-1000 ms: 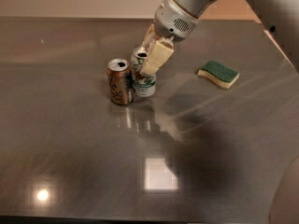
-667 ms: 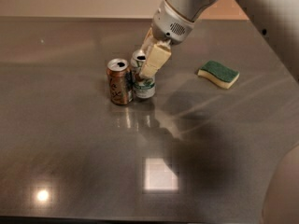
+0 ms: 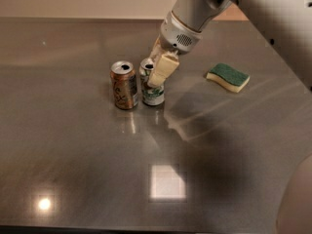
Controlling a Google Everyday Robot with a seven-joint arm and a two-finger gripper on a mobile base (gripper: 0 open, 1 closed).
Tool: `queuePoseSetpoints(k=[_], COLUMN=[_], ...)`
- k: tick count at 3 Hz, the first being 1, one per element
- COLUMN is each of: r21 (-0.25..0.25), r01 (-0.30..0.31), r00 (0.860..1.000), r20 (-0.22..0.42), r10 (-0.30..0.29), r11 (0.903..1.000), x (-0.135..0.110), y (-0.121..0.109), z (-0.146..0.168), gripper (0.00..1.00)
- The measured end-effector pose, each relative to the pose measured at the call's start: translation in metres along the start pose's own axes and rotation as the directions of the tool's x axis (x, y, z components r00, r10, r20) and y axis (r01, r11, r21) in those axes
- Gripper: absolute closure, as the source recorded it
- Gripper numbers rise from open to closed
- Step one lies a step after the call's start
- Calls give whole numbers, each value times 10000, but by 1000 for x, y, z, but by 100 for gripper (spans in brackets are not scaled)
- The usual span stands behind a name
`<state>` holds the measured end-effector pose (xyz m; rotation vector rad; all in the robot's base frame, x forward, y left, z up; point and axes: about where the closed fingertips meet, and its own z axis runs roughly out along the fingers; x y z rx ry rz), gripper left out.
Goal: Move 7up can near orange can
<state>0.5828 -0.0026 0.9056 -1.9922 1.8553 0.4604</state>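
Observation:
The 7up can [image 3: 152, 95], silver-white with green markings, stands upright on the grey table [image 3: 87, 169]. It is just right of the orange can [image 3: 125, 87], a copper-brown can with an open silver top, with a narrow gap between them. My gripper [image 3: 154, 72] reaches down from the upper right. Its cream fingers [image 3: 163, 68] straddle the upper part of the 7up can, one in front and one behind, open around it. The 7up can's base rests on the table.
A green and yellow sponge [image 3: 228, 77] lies on the table to the right of the cans. My arm [image 3: 253, 9] crosses the upper right of the view. Lamp reflections show on the table's near part.
The 7up can has shifted slightly right, and the orange can stays where it was. The gripper stays around the 7up can, and the arm has shifted only slightly.

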Motion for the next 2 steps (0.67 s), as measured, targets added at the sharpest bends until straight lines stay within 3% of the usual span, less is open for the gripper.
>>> queuePoseSetpoints(k=[1,2], r21=[0,0], r01=[8,8], r00=[10000,10000], r20=[19,20], r10=[-8,-8], r11=[10000,10000], x=[-1,-1], y=[-1,-1], z=[2,2], gripper=[0,0])
